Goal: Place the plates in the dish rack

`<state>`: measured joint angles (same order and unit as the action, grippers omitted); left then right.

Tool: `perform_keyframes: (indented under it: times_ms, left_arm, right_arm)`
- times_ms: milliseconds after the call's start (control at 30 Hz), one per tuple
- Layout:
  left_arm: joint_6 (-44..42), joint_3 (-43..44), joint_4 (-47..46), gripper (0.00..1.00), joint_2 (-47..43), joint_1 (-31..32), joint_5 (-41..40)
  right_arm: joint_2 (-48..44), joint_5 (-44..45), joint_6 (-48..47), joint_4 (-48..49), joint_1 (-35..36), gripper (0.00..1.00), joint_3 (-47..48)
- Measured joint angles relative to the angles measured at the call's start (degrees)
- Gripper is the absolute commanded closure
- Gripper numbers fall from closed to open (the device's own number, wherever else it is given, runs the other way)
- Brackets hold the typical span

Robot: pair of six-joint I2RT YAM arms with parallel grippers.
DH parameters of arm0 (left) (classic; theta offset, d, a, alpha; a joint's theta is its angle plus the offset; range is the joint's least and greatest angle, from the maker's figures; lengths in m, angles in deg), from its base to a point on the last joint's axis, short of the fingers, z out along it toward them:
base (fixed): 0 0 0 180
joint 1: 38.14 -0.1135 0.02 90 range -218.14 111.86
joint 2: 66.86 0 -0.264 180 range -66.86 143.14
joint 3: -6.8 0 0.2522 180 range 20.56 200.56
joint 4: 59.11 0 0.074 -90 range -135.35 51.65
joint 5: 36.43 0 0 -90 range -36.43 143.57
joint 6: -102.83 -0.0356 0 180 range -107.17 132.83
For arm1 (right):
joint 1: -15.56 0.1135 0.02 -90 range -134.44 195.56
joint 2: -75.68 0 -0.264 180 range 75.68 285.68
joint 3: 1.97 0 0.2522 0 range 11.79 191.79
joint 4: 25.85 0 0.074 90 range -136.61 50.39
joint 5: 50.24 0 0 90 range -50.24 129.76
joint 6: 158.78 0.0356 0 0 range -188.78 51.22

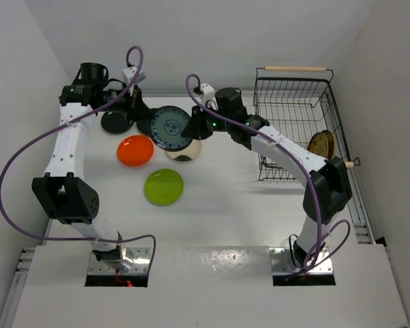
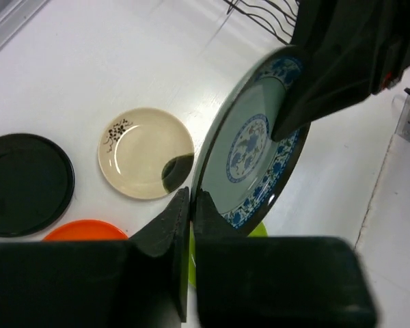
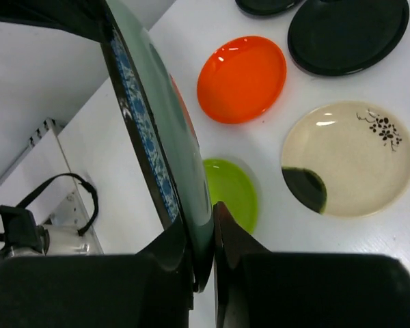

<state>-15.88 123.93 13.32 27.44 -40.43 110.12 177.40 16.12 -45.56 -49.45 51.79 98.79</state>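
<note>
A: What lay closest to the arm bases?

B: On the white surface (image 1: pixel 219 205), the lime green plate (image 1: pixel 164 187) was nearest, low in the middle of the top view. Just beyond it sat the orange-red plate (image 1: pixel 135 150), and to its right the cream plate (image 1: pixel 186 153), partly covered.

A: Covered by what?

B: By the blue-patterned plate (image 1: pixel 171 128), which was off the surface, raised above the cream plate and tilted only somewhat. The left tool (image 2: pixel 192 198) was pinched narrow on the plate's rim. The right tool (image 3: pixel 210 213) was clamped on the opposite side, so both held it together.

A: A handover, then?

B: That was my reading. To do it well, the right tool needed a firm bite before the left let go. The left then had to open fully and back away along the plate's plane, not across it, so nothing twisted.

A: And farther back?

B: 2 black plates (image 1: pixel 115 123) lay flat at the upper left, near the left wrist. The dish rack (image 1: pixel 294 89) filled the upper right, well apart from the held plate, with 2 brown-gold plates (image 1: pixel 322 144) propped on edge by its right wall.

A: Advice for the carry?

B: I would have turned the plate upright, cleared the rack's near wire wall, and lowered it into a free slot without knocking the propped plates.
</note>
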Motion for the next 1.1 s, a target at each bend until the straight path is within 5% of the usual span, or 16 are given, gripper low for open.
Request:
perform_keyframes:
  times_ms: [33, 100, 167, 333, 567, 800, 1100]
  left_arm:
    - [0.4, 0.0, -0.4, 0.57, 0.0, 0.0, -0.7]
    - [2.3, 0.0, -1.1, 0.18, 0.0, 0.1, -3.2]
    - [5.5, 0.0, -2.2, 0.01, 0.0, 0.1, -7.3]
    - [13.6, -0.2, -6.3, 0.01, 0.1, -1.3, -25.6]
    - [19.1, -2.6, -10.4, 0.01, 1.4, -8.0, -43.1]
    - [20.0, -6.2, -10.4, 0.01, 3.1, -8.9, -45.3]
    - [20.0, -7.4, -10.8, 0.01, 3.3, -8.9, -45.2]
  right_arm:
    - [-0.1, 0.1, 0.6, 1.2, -0.1, 1.0, -0.9]
    - [-1.2, 2.2, 1.4, 2.5, -0.2, 1.0, -2.8]
    - [-2.9, 5.9, 1.4, 1.1, -0.8, 1.0, -3.8]
    - [-7.8, 21.0, -2.2, -8.7, -5.3, 1.0, 0.7]
    - [-9.5, 43.6, -9.7, -29.2, -23.7, 1.0, 16.0]
    - [1.2, 55.7, -13.3, -46.6, -33.8, 1.0, 19.6]
    - [7.1, 56.3, -14.7, -52.4, -37.3, 1.0, 11.3]
